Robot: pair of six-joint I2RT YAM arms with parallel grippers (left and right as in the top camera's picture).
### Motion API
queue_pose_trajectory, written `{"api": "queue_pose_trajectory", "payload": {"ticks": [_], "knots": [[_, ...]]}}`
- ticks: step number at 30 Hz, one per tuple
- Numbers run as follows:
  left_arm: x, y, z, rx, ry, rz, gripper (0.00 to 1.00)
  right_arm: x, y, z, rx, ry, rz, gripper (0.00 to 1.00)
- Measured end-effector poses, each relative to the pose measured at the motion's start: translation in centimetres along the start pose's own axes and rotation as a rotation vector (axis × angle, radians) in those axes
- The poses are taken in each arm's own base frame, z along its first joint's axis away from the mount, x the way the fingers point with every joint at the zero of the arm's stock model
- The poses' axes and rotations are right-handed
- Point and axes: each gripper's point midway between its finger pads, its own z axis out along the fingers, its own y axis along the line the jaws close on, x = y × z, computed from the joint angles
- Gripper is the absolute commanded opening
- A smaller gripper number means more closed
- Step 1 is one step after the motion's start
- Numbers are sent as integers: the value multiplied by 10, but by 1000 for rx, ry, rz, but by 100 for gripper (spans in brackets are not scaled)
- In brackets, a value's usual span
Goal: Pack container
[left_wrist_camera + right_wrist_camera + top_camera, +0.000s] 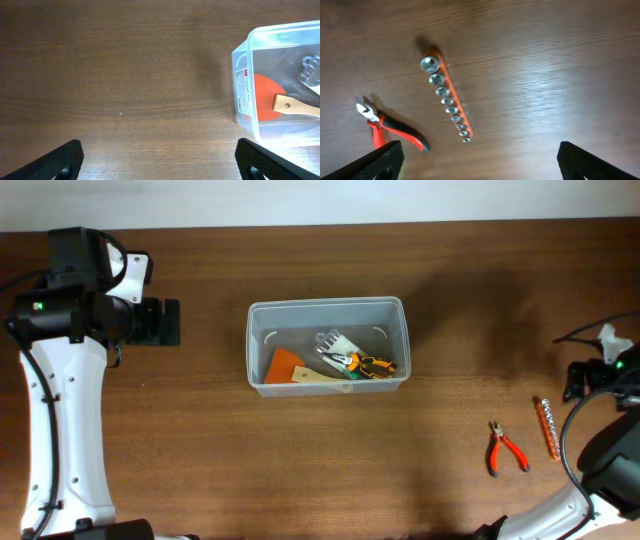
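Wide brown worktop (200, 440), and the container (326, 303) sat right in the middle of it, a shade toward the far edge, its long axis running parallel to that edge. Already a few things were inside: an orange scraper (287, 366) with a pale wooden handle, a pair of yellow-and-black-handled pliers (372, 364) and something clear and shiny that could not be made out.

Over by the left edge, the left end effector (160, 165) hung above bare wood with its fingers spread wide and nothing between them. From its camera the container's (242, 85) short wall stood off to one side, well apart.

Now the right side, where the action looked to be. The right end effector (480, 165) was opened as wide as it goes, empty, hovering close to the right edge. Two loose tools lay below it, toward the near-right corner: an orange socket rail (546, 427) with its long axis pointing roughly from far edge to near edge, and just beside it on the container's side, not touching, red-handled cutters (507, 450) with the nose toward the far edge.

So the right arm was plainly the nearer one. Both tools lay a little toward the container and the near edge from its fingers; in its own view the rail (447, 100) ran diagonally, so a wrist turn to straddle it crosswise seemed likely to be needed.
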Motion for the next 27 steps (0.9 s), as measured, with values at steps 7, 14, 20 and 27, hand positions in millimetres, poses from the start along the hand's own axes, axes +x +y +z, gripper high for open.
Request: {"api": "queue_pose_trajectory", "payload": {"ticks": [7,14,20,27], "knots": [[0,0,0,0,0,0,99,4,16,26,-78,5,-45,99],[0,0,0,0,0,0,99,0,11,48,-40,-13,-66,99],[0,0,0,0,0,0,99,-17,-2,54,29,-81,-94,99],[0,0,0,0,0,0,99,-10,2,64,24,-57,-127,98]]}}
